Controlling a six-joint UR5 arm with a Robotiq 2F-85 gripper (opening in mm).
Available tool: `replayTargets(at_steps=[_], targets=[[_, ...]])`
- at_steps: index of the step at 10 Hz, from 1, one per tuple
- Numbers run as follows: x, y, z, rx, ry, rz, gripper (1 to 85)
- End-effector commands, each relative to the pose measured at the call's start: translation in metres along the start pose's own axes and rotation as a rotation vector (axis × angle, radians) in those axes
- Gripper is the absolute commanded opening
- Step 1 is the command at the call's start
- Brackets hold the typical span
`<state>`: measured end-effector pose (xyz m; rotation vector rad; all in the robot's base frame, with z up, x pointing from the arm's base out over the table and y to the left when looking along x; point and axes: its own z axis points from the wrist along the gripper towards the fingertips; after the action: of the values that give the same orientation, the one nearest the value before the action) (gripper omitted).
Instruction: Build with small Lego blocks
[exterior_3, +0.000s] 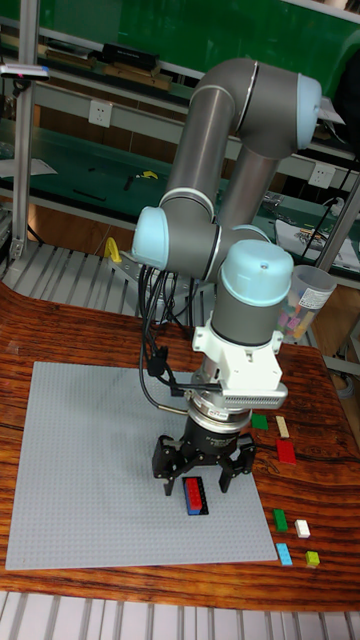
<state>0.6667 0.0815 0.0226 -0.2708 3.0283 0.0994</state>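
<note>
On the grey baseplate (100, 460), right of centre and toward the near edge, we see a red brick (195, 492) stacked on a blue brick (197, 508), studs up. The arm points straight down over them, its hand (203, 478) with fingers spread apart, either side of the stack. Loose bricks (286, 452) lie right on the worktop (335, 480).

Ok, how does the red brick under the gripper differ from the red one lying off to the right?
The red brick under the gripper sits above the grey baseplate, stacked on a blue brick, between the open fingers. The right red brick lies loose on the wooden table, off the plate, alone. The first looks longer and narrower. Both are red Lego.
</note>
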Motion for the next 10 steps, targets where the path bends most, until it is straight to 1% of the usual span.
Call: replayTargets(at_steps=[1, 2, 3, 4, 5, 6, 8, 9, 10], targets=[[0.000, 0.004, -0.014, -0.011, 0.014, -0.008, 81.3], [0.001, 0.005, -0.017, -0.014, 0.016, -0.013, 68.3], [0.002, 0.008, -0.020, -0.027, 0.026, 0.000, 50.0], [0.005, 0.009, -0.025, -0.020, 0.049, 0.025, 26.7], [0.007, 0.006, -0.031, 0.010, 0.076, 0.054, 1.3], [0.006, 0.007, -0.035, 0.012, 0.082, 0.058, 1.3], [0.001, 0.011, -0.039, 0.001, 0.081, 0.057, 1.3], [-0.004, 0.012, -0.038, 0.000, 0.074, 0.051, 1.3], [-0.008, 0.014, -0.035, -0.009, 0.067, 0.047, 1.3]])
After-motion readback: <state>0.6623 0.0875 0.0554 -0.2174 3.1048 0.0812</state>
